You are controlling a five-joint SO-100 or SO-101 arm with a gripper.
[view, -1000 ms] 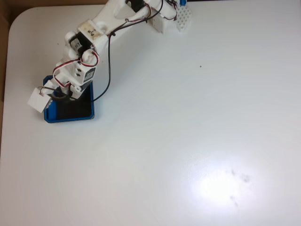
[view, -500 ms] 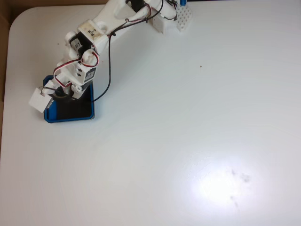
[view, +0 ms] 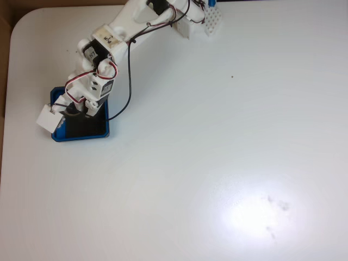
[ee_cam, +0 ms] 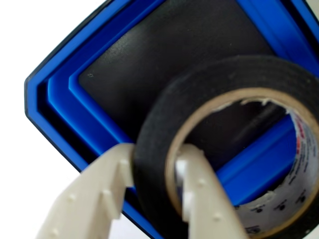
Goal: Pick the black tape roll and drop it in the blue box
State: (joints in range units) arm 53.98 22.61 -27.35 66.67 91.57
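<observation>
Black tape roll [ee_cam: 209, 89] cut off at right & bottom edges in wrist view; hidden under arm in fixed view. Blue box [view: 81, 136] part-covered by arm; far-left portion not visible. Pincer [ee_cam: 152, 164] bases cut off at bottom. Bench [view: 217, 136] corners cropped.

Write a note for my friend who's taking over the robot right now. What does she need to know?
Pincer: shut on the tape roll, one finger outside the ring and the other through its hole.
Tape roll: held above the blue box, partly over its black floor. It looks lifted rather than resting in the box, though that is hard to be sure of.
Blue box: near the left edge of the white table in the fixed view, under the end of the arm.
Done: roll picked up and carried to the box.
Left: open the pincer so the roll drops in, then pull the arm away.
</observation>
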